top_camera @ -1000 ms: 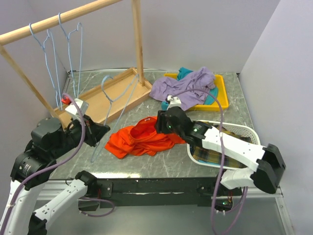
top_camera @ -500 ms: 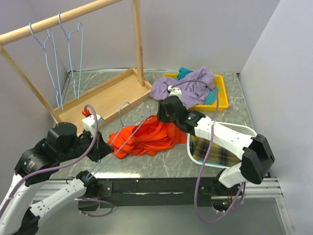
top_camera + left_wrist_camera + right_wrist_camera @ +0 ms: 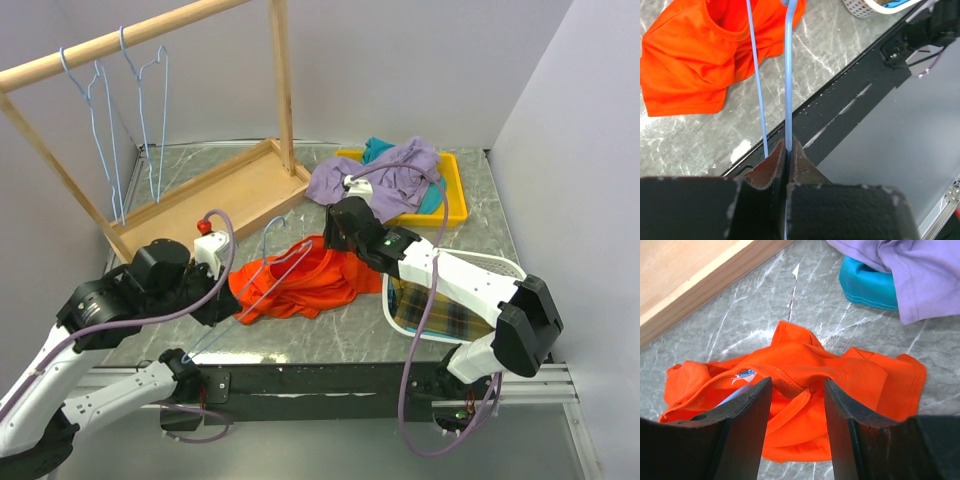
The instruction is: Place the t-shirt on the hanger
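My left jaws (image 3: 788, 150) have swung the thin light-blue wire hanger (image 3: 788, 75) rightward since half a second ago; its far end now reaches over the left part of the crumpled bright orange cloth t-shirt (image 3: 310, 285), which lies mid-counter (image 3: 300, 338) near the near edge. Those jaws are pinched partway along a side of the wire. My right jaws (image 3: 795, 390) stand spread, hovering above the shirt's far side. The risks, as I judge them: closing on several layers would seal the opening, and the wire could pivot in my pinch or drag the cloth.
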Tool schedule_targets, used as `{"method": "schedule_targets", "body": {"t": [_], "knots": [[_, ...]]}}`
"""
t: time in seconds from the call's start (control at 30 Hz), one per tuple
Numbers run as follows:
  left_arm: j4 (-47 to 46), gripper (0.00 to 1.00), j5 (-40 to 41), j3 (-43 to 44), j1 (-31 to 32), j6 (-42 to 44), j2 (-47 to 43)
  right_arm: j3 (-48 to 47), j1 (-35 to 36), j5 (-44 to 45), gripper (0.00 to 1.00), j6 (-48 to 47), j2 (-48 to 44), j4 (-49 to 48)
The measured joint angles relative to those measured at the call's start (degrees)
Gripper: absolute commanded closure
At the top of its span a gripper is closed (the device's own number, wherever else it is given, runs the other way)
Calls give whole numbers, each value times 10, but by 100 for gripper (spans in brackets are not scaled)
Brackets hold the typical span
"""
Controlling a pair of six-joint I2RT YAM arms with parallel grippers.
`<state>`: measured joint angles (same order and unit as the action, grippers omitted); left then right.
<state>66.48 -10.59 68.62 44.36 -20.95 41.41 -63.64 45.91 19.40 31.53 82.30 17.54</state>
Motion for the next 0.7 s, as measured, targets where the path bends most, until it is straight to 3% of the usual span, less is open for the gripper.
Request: {"method": "schedule_targets", "body": {"t": [0.7], "knots": [[-49, 99, 6, -32, 3, -2, 38, -5, 30, 53, 50, -31, 7, 16]]}}
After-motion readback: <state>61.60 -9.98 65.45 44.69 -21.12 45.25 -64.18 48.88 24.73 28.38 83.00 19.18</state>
